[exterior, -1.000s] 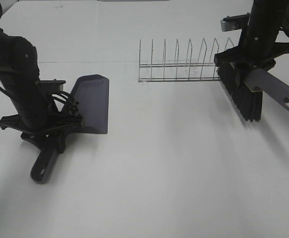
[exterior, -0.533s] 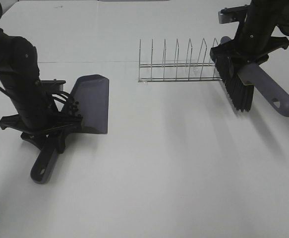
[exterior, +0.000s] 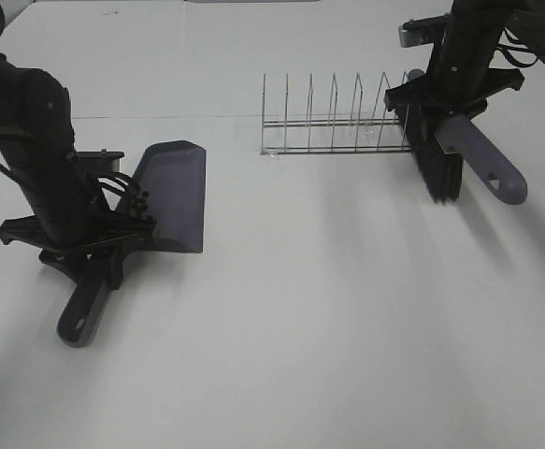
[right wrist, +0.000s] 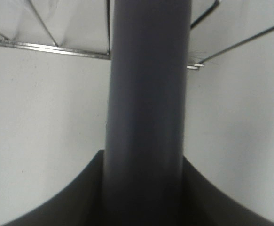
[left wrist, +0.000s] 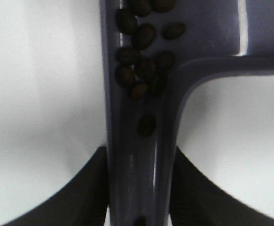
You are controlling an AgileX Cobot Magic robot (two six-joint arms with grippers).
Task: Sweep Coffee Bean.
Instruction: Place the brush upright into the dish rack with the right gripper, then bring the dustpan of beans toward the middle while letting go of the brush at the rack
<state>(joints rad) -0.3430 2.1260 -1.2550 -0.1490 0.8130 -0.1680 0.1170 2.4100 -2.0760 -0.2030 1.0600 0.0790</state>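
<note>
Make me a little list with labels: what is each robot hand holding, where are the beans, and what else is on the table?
left gripper: shut on the dustpan handle
right gripper: shut on the brush handle
coffee beans: in the dustpan, bunched near its handle
brush: bristles pointing down, by the wire rack's right end
wire rack: empty, at the back
table: white

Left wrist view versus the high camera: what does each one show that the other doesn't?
Only the left wrist: beans lying in the dustpan, by its handle. Only the high camera: the brush in the right gripper, and the rack. Both: the dustpan, held by the left gripper, and the white table.
</note>
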